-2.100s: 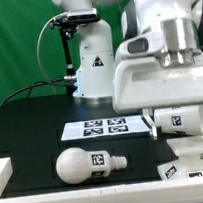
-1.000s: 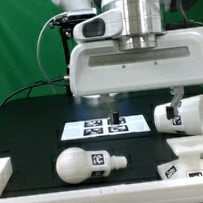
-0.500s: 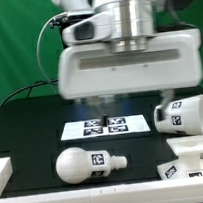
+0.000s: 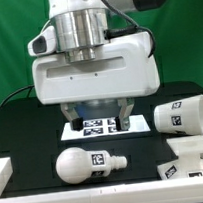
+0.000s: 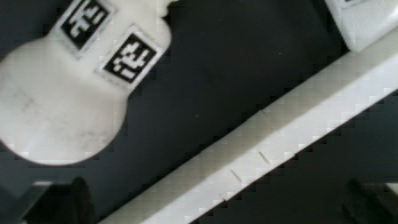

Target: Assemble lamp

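The bulb looks like smooth white plastic with a soft sheen. The square tags on it look like matt printed paper. The shade and the base show the same smooth white plastic. The table has a black matt top with faint reflections. The marker board is flat, white and matt. The wrist housing is glossy white plastic, under a grey collar that looks like metal. The gripper has pale grey fingers with dark, matt pads. The backdrop looks like green cloth.
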Available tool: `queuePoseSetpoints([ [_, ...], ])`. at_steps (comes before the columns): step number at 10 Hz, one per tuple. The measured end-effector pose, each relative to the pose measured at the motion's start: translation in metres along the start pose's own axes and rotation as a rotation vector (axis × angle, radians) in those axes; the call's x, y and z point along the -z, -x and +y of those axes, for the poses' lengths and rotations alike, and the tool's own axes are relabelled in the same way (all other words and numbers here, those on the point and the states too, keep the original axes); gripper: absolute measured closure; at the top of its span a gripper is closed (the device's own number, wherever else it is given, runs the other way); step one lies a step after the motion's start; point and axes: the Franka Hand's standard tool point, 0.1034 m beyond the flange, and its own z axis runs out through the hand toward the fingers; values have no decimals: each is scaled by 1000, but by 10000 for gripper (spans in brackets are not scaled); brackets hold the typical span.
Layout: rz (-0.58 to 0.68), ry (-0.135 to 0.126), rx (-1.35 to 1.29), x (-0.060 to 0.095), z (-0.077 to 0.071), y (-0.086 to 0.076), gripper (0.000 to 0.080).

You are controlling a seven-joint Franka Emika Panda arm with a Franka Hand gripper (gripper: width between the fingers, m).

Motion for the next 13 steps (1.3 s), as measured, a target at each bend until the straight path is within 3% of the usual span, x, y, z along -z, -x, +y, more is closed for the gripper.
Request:
queuePoseSetpoints([
  [3, -4, -6, -172, -1, 2, -1, 100],
  [6, -42, -95, -554, -8, 51, -29, 100],
  [7, -86, -149, -668, -3, 62, -56, 100],
  [8, -71, -165, -771, 0, 69, -75, 100],
  [10, -88, -157, -884, -3, 63, -67, 100],
  [13, -141, -212, -933, -6, 83, -74, 100],
])
